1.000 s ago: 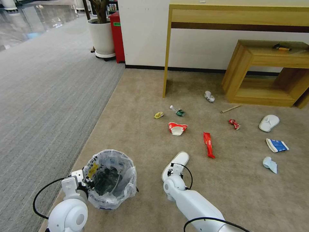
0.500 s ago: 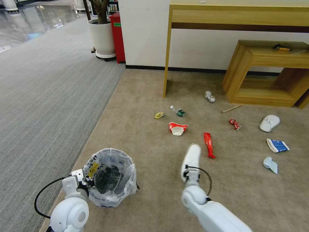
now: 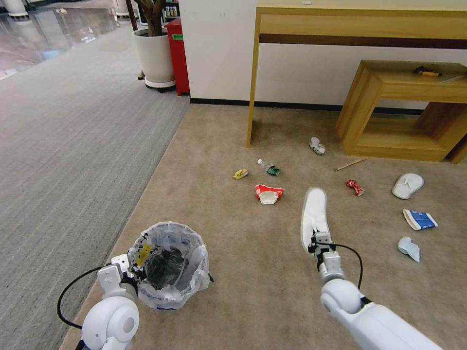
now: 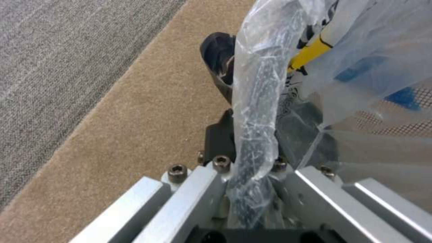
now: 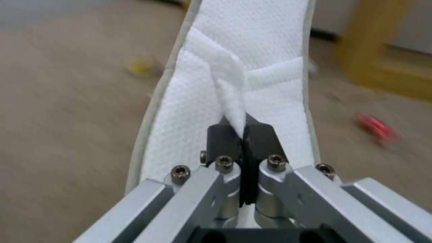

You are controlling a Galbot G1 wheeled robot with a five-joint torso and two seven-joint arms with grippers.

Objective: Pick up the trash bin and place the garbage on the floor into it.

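Note:
The trash bin, a small dark basket with a crinkled clear liner, sits low at the front left over the beige floor. My left gripper is shut on its near rim; the left wrist view shows the gripper pinching rim and liner of the bin. My right gripper is shut on a white slipper, held above the carpet; the gripper clamps the strap of the slipper. Garbage lies ahead: crushed cup, small bottle, red can, second slipper, blue-white packet, tissue.
A tall wooden desk and a low wooden shelf stand against the far wall. A wooden stick lies by the shelf. Grey striped carpet runs along the left, with a white plant pot and a red bin beyond.
My right arm has swung to the right and forward with the slipper, which now covers the red wrapper. The left gripper and the bin have barely moved.

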